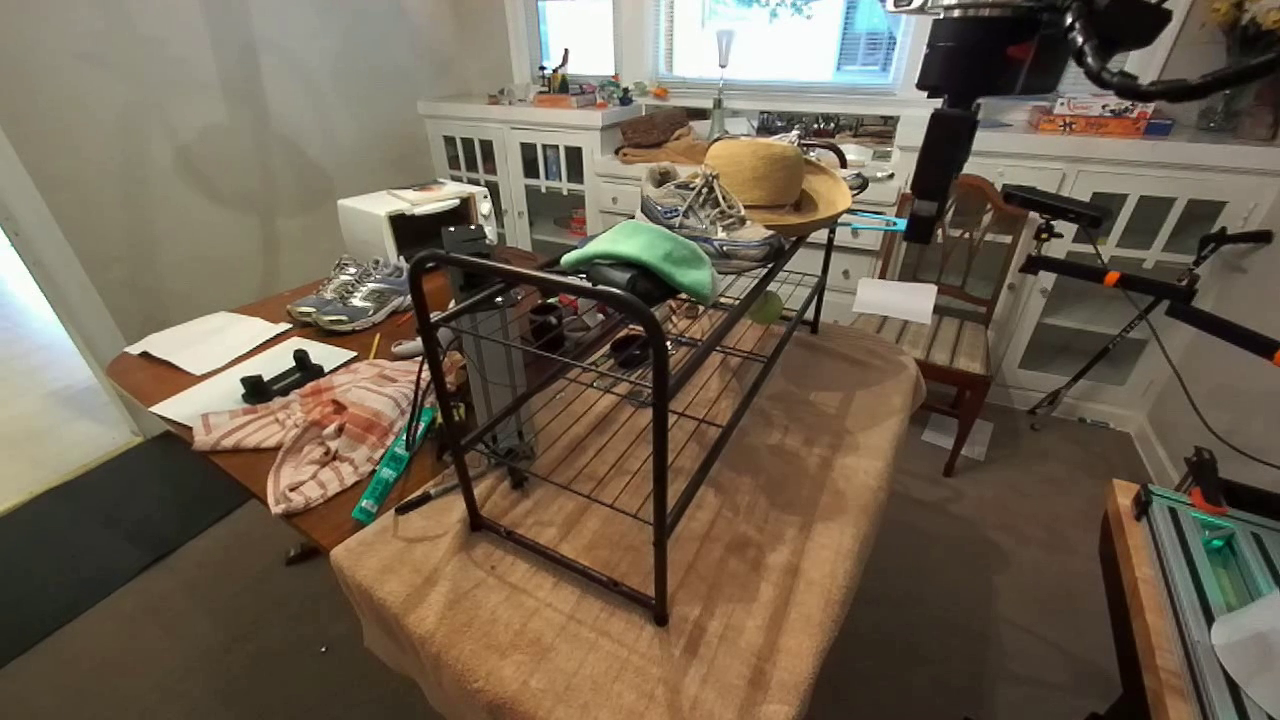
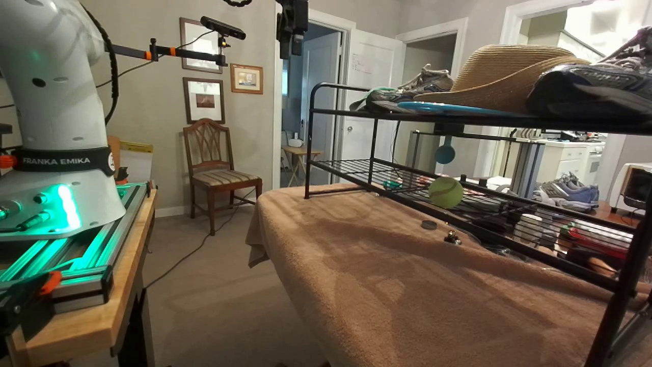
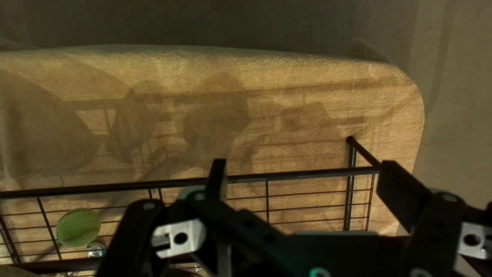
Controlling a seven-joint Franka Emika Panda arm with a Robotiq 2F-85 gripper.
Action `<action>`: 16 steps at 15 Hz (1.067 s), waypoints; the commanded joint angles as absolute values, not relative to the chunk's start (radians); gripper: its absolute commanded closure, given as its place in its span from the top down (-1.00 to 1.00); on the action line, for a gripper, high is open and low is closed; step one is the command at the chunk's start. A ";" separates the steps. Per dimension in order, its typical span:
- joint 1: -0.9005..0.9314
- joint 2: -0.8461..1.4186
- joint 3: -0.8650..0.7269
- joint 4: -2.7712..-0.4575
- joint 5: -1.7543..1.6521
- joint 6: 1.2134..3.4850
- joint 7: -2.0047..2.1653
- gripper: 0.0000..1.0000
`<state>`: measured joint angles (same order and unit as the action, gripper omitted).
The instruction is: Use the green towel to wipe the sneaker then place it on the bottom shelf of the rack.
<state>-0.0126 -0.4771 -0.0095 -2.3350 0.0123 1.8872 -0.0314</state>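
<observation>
Tan cloth [image 1: 765,520] under dark rack [image 1: 660,460], carpet [image 1: 960,580] below

This place seems to be a home, because white glass-door cabinets [image 1: 550,175] stand below windows [image 1: 785,40], 3 framed pictures [image 2: 205,100] hang above a wooden chair [image 2: 224,178], the floor [image 2: 204,295] is carpeted, and farther back, in an exterior view, a kitchen counter [image 2: 565,153] is visible.
</observation>
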 commanded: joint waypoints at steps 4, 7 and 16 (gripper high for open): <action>-0.006 -0.309 -0.026 -2.186 -0.023 1.980 -0.128 1.00; -0.003 -0.244 -0.021 -2.135 -0.060 2.028 -0.189 1.00; 0.015 -0.079 0.008 -2.006 -0.075 2.158 -0.222 1.00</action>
